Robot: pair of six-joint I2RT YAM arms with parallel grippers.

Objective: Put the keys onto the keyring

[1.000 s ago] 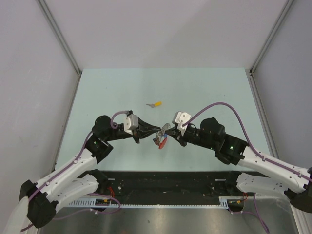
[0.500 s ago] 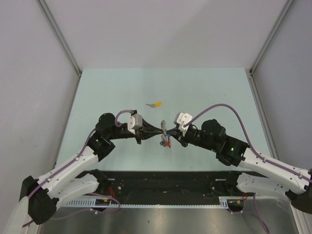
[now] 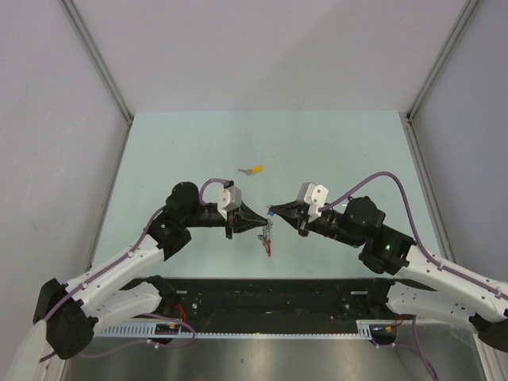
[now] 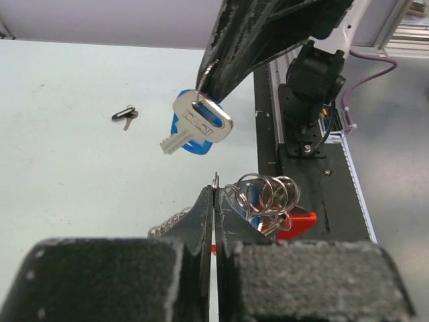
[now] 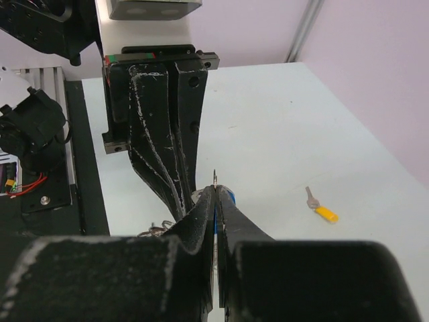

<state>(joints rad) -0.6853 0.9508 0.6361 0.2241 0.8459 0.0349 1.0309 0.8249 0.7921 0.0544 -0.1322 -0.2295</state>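
Left gripper [image 4: 214, 196] shut to a hairline, pinching the keyring [image 4: 261, 194] by a thin edge of wire that pokes up past the tips. Remaining loops and red strap [image 4: 298, 225] hang free beside and below the fingers. Edge-on pinch probably meant to keep the ring stiff and at a known spot rather than swinging.

Right gripper [image 5: 215, 200] equally tight on the blue-capped key [image 4: 199, 124], gripped at the head end, blade pointing out and down. Leaves the blade free, but cannot tell whether the key's hole is clear of the pads.

Tips facing each other over the near middle of the table [image 3: 333, 151], both loads lifted off the surface. Key sits just above the pinched wire with a visible gap, so judged not yet threaded. Next likely a fine approach to catch the ring's split, with slip risk on such a thin grip.

Yellow-capped key [image 5: 324, 212] flat on the table, well apart, farther out. Red-capped one not made out.
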